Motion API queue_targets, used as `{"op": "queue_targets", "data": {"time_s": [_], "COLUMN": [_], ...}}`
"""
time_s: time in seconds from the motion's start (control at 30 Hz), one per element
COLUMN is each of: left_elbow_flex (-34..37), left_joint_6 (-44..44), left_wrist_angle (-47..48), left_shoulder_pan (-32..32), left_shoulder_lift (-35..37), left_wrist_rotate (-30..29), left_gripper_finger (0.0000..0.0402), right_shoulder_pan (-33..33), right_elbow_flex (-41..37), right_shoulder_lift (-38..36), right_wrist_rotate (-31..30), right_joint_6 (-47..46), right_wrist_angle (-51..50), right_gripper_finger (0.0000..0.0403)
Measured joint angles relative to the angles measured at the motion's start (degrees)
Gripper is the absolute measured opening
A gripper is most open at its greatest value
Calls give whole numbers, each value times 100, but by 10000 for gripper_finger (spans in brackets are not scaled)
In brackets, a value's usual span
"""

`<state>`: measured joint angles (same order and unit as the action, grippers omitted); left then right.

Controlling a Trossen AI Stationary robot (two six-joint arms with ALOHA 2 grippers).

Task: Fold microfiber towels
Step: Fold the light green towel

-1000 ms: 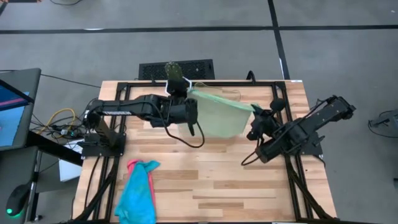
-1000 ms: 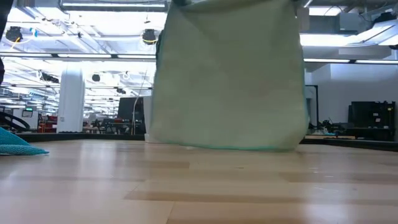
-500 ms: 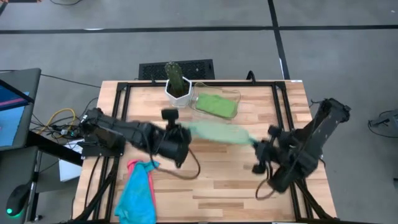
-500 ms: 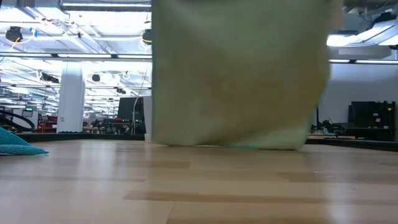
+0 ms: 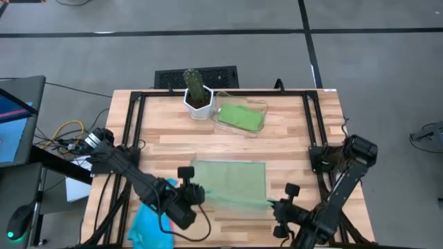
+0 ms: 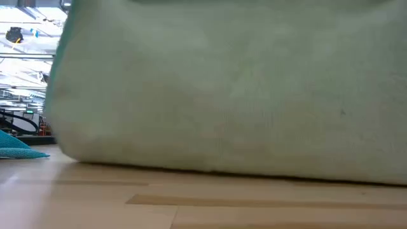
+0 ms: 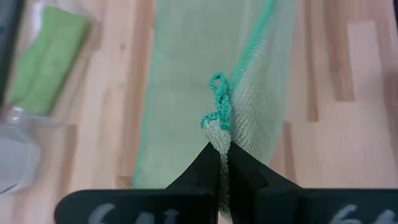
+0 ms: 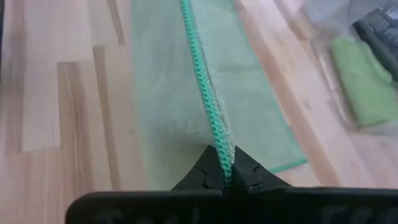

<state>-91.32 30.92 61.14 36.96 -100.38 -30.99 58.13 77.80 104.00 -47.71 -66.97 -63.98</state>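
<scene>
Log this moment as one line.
left gripper: shut on towel corner | right gripper: shut on other corner | towel: far part on table

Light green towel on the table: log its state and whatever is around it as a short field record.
towel in work: light green towel, far part spread flat on the table, near edge lifted
left end effector: shut on the towel's near corner
right end effector: shut on the towel's other near corner, along its green stitched hem
clear tray: at the far side, holding a folded green towel
potted cactus: beside the tray
turquoise towel: crumpled at the near left, partly under the left arm
</scene>
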Motion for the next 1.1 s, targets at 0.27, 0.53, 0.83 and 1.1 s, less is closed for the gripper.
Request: {"op": "queue_targets", "data": {"time_s": [0.27, 0.53, 0.83, 1.1], "left_elbow_flex": [468, 790, 1281, 1594], "left_joint_6": [-320, -280, -653, -676], "left_wrist_angle": [-233, -244, -873, -1050], "left_shoulder_pan": [-110, -531, -810, -924], "left_shoulder_lift": [-2, -2, -2, -2], "left_wrist_rotate": [-145, 77, 79, 229], "left_gripper_finger": [0, 0, 0, 0], "right_shoulder_pan": [-159, -637, -1007, -1270], "right_elbow_flex": [0, -355, -859, -1050], "right_shoulder_lift": [18, 24, 12, 8], "right_wrist_rotate": [-18, 464, 1034, 1052], "right_joint_6": [-87, 169, 301, 800], "right_wrist_angle": [-361, -104, 49, 466], "right_gripper_finger": [11, 11, 13, 17]}}
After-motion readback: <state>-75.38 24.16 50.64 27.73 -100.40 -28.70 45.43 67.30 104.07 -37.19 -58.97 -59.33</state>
